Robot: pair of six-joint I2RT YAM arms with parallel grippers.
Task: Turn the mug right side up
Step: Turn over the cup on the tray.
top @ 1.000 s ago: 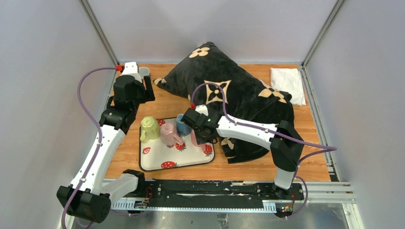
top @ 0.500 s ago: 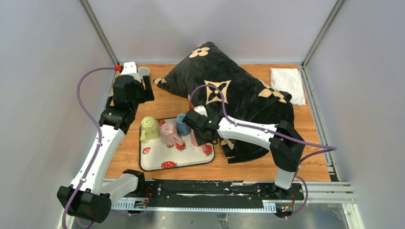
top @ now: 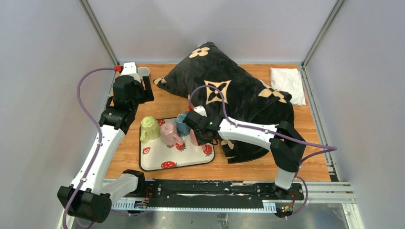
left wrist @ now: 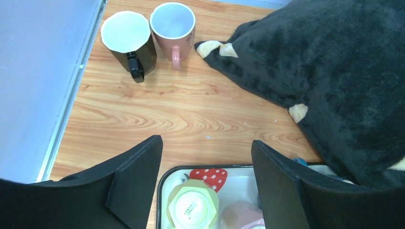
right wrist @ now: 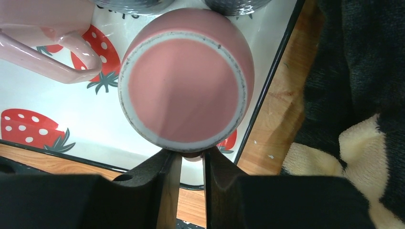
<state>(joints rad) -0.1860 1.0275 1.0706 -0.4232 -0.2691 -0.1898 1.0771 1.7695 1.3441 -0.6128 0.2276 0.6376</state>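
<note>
Right pincer (right wrist: 191, 157) has edged inward and now grips, apparently by its handle, the inverted salmon-pink ceramic mug (right wrist: 186, 90) just ahead of it on the strawberry-print white tray (right wrist: 112, 143). The grasp looks secured, with the flip pending. Left pincer (left wrist: 205, 143) hangs apart.

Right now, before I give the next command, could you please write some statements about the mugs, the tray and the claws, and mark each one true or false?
1. The left claw is open and holds nothing. True.
2. The black mug in the far corner is upside down. False: it stands upright, opening upward, beside an upright pink mug.
3. The salmon mug at the right claw turns its base to the wrist camera. True.
4. The tray is plain white. False: red strawberries are printed on it.
5. The yellow-green mug on the tray is upside down. True.
</note>
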